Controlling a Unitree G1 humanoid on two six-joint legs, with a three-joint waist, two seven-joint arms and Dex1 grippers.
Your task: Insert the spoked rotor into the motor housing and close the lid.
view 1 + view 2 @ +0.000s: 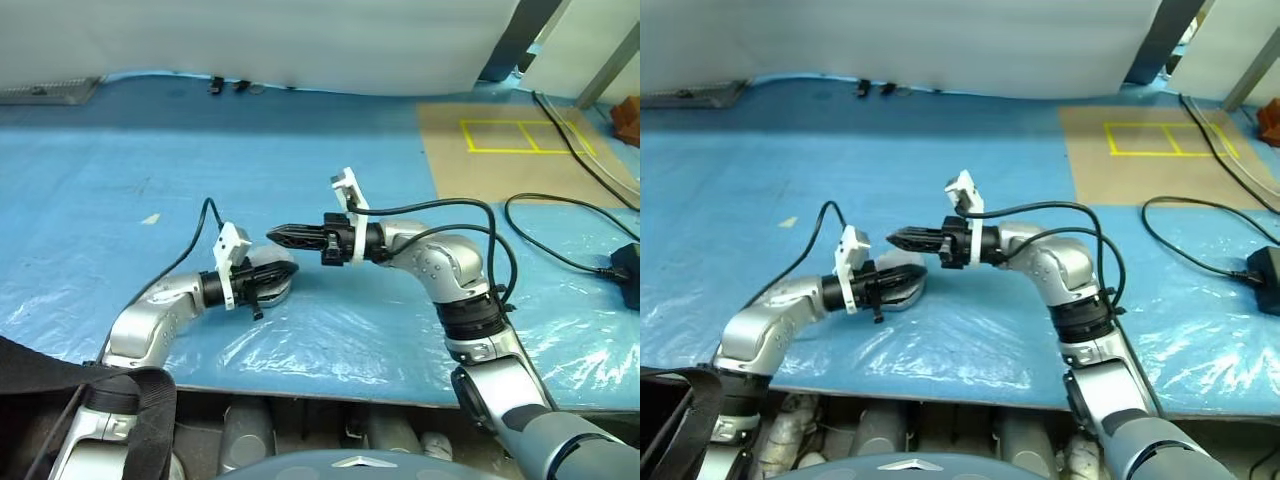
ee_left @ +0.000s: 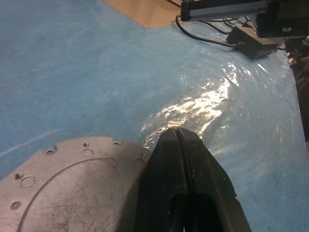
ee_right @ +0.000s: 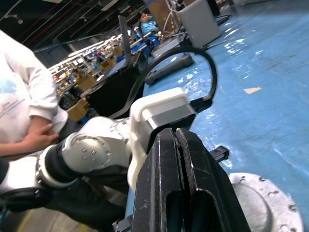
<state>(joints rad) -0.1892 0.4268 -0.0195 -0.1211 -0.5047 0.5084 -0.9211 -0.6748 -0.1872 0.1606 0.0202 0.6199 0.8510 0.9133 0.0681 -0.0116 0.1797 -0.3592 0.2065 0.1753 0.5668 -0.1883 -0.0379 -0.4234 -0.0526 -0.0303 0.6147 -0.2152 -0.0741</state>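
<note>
Left hand (image 1: 285, 272) is closed and empty, hovering just over a round silver-grey metal disc with screw holes (image 2: 72, 183) on the blue plastic-covered surface (image 1: 330, 340). Right hand (image 1: 280, 237) is closed too, holding nothing. I judge the assembly closed, the task nearly done.

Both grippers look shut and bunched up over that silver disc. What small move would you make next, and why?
Probably draw the left gripper back and clear first. Both grippers are shut and empty, the left gripper sits low over the silver disc, and the right one hangs just above it, crowding the same spot. I can't tell whether this disc is the lid or the housing.
</note>
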